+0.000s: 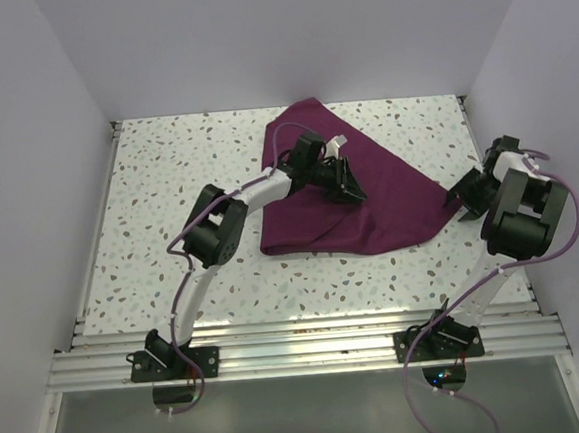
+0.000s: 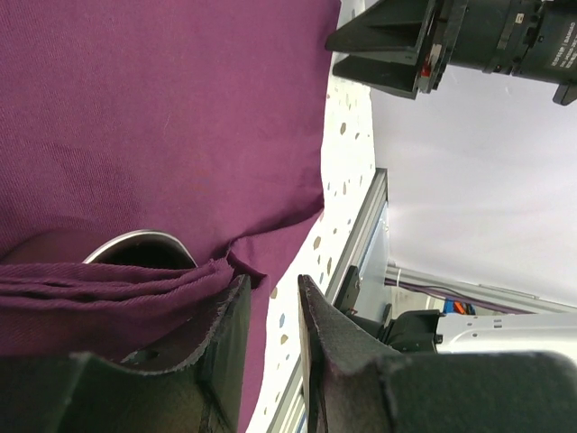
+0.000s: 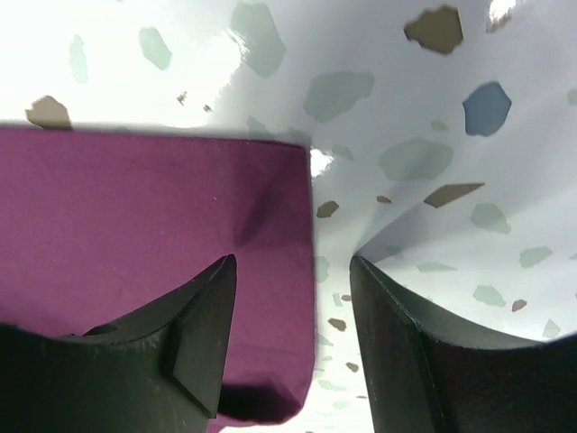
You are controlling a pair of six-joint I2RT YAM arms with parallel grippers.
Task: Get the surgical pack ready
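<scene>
**Robot arms poised over half-folded surgical pack**

White walls [image 1: 285,36] box in a speckled table [image 1: 167,186], with an aluminium rail [image 1: 299,341] along its near edge carrying both arm bases. Beyond the rail, close to the table's right edge, the right gripper [image 1: 466,200] hangs low over the right-hand corner of the surgical pack [image 1: 389,204]; its fingers [image 3: 203,316] are well apart and clamped on nothing, one over cloth and the other over bare table, with the cloth's edge running between them. Farther in, the left gripper [image 1: 349,184] sits over the middle of the pack; its fingers [image 2: 225,334] are only narrowly apart, with table showing through the gap and nothing visibly caught; a raised fold is bunched against the outer side of one. The maroon cloth lies doubled into a rough triangle, right of centre, from mid-table to a point almost at the far edge.

The pack looks part-folded, with more folds likely to come; the step in hand appears to be work at that right corner. Done well, the right arm would drop until one finger slips under the hem and bite all layers close to the corner; it would then carry the corner low and flat across while the left gripper pins the middle. A shallow bite may slip; a high lift could drag the whole cloth.
</scene>
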